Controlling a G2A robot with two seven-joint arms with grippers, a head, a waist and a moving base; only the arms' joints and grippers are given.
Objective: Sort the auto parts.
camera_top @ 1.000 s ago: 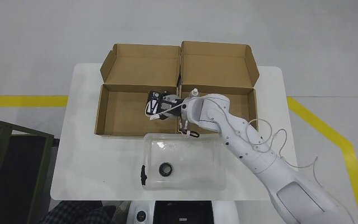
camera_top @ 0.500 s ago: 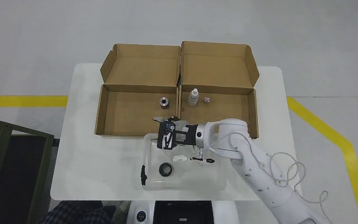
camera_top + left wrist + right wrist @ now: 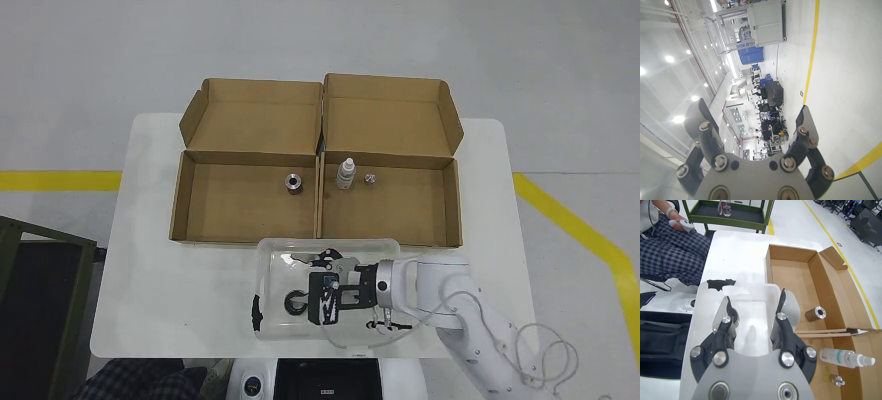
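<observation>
"So what had changed by then?"

"Well, the right tool (image 3: 318,298) had left the boxes. A second before, it was over the left box (image 3: 230,205). Half a second before, it was crossing that box's near wall. Now it hung over the bin (image 3: 270,250), jaws spread wide and empty."

"And the cylinder (image 3: 290,182)?"

"It lay in the open in the left box, well apart from the tool. A second before, the tool had covered that spot. I judged that drop done and the arm back for the next part."

"Which part?"

"The ring (image 3: 296,302), the one part I could make out in the bin. It sat on the bin floor toward the end with the black tape (image 3: 256,312). In the right wrist view one finger partly hid it, so it was beside the jaws, not between them."

"Anything in the way?"

"Only the bin walls, I thought. The tool likely needed to shift sideways to straddle the ring."

"What else was around?"

"A bottle (image 3: 345,173) and a small pin (image 3: 370,178) lay in the right box (image 3: 400,205), far from the bin. The left tool (image 3: 753,108) was open too, held nothing, and pointed into the room, off the bench (image 3: 150,250)."
</observation>
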